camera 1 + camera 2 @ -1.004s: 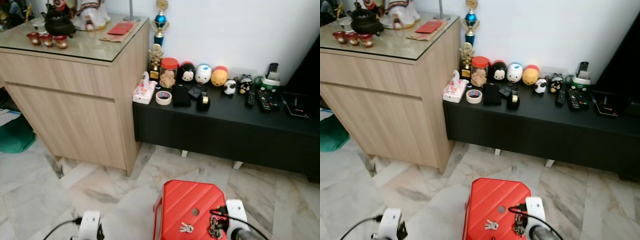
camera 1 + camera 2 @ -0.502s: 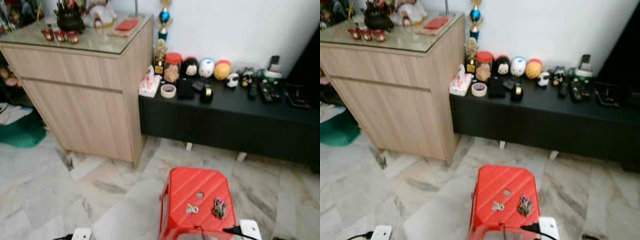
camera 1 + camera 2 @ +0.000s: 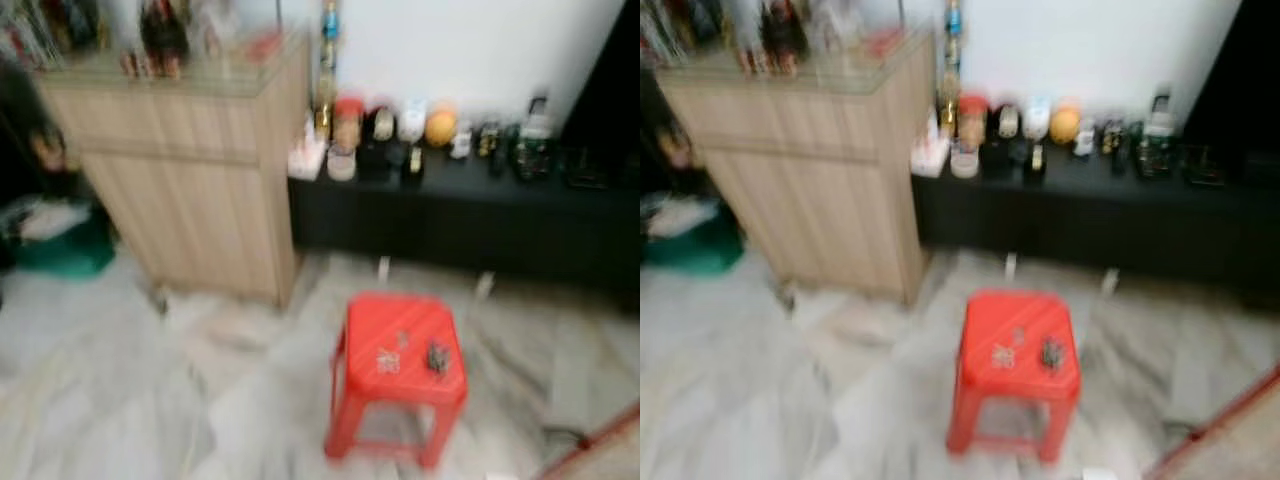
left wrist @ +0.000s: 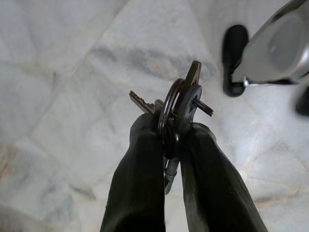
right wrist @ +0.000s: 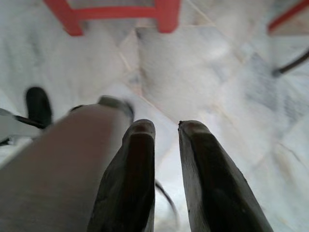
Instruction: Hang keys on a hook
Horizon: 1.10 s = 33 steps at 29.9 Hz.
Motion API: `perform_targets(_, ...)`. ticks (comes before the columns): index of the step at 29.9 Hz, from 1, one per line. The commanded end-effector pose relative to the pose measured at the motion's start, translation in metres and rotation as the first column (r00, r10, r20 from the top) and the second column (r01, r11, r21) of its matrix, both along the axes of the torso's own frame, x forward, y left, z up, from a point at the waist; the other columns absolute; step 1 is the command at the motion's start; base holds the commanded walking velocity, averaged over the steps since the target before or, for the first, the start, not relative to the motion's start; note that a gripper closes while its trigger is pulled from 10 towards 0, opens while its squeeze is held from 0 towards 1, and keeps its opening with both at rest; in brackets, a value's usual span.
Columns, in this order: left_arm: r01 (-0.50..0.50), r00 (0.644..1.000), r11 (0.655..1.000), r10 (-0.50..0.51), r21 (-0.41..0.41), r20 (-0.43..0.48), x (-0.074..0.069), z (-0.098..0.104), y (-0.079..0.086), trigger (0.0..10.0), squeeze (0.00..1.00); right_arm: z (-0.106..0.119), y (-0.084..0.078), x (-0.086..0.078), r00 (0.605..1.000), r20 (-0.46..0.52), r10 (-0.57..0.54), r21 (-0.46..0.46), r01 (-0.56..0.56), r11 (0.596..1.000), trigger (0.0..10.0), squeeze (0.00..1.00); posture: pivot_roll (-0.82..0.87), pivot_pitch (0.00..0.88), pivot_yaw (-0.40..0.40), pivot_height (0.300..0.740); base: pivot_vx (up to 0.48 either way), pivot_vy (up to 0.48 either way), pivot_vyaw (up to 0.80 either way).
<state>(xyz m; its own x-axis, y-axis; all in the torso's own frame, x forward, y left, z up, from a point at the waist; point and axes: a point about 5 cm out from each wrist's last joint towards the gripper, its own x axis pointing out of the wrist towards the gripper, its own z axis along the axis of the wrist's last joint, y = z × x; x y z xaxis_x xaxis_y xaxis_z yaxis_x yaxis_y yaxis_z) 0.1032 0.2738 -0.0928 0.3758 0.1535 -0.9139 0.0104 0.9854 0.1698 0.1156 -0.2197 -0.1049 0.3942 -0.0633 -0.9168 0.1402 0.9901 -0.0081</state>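
Marble floor [image 3: 120,380] fills the blurred head views, with one red stool [image 3: 400,385] standing before a low black desk [image 3: 470,215] and one wooden cabinet [image 3: 190,170] beside it. Two small bunches of keys, one pale [image 3: 388,360] and one dark [image 3: 438,357], lie side by side on the stool's top. The left tool [image 4: 171,140] is clamped on a third key bunch [image 4: 176,108] above the floor. The right tool [image 5: 166,130] hangs well above the floor, fingers slightly parted, empty.

Open marble floor [image 3: 120,400] on the left, red stool [image 3: 400,375] planted mid-floor, wooden cabinet [image 3: 190,190] and cluttered black bench [image 3: 480,215] lined against the wall
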Motion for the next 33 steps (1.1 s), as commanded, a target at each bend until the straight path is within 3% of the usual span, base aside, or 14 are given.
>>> perform_targets(1, 0.028, 1.000, 1.000, -0.029, -0.007, -0.011, -0.004, -0.004, -0.008, 10.0, 0.00, 0.001, -0.007, -0.002, 1.000, 0.003, -0.014, -0.016, 0.015, 1.000, 10.0, 0.00, 0.06, 0.000, -0.025, 0.728, -0.364, 0.000, 0.00)
perform_targets(5, 0.042, 0.999, 0.999, -0.042, -0.012, -0.009, -0.002, -0.007, -0.020, 10.0, 0.00, 0.001, 0.001, 0.003, 1.000, 0.020, -0.016, -0.009, 0.016, 1.000, 10.0, 0.00, 0.06, 0.000, -0.024, 0.728, -0.365, 0.000, 0.00)
perform_targets(17, 0.069, 0.997, 0.997, -0.068, -0.021, 0.033, 0.019, -0.007, -0.042, 10.0, 0.00, 0.001, 0.003, 0.006, 0.999, 0.032, -0.026, -0.001, 0.026, 1.000, 10.0, 0.00, 0.07, 0.000, -0.029, 0.728, -0.367, 0.000, 0.00)
perform_targets(25, 0.075, 0.996, 0.997, -0.074, -0.021, 0.046, 0.025, -0.006, -0.044, 10.0, 0.00, 0.002, 0.003, 0.008, 0.998, 0.036, -0.042, 0.001, 0.042, 0.999, 10.0, 0.00, 0.06, 0.000, -0.024, 0.728, -0.368, 0.000, 0.00)
perform_targets(33, 0.080, 0.994, 0.997, -0.080, 0.012, 0.070, 0.035, 0.000, -0.034, 10.0, 0.00, 0.003, 0.000, 0.009, 0.996, 0.044, -0.082, 0.003, 0.082, 0.997, 10.0, 0.00, 0.05, 0.000, -0.021, 0.728, 0.000, 0.000, 0.00)
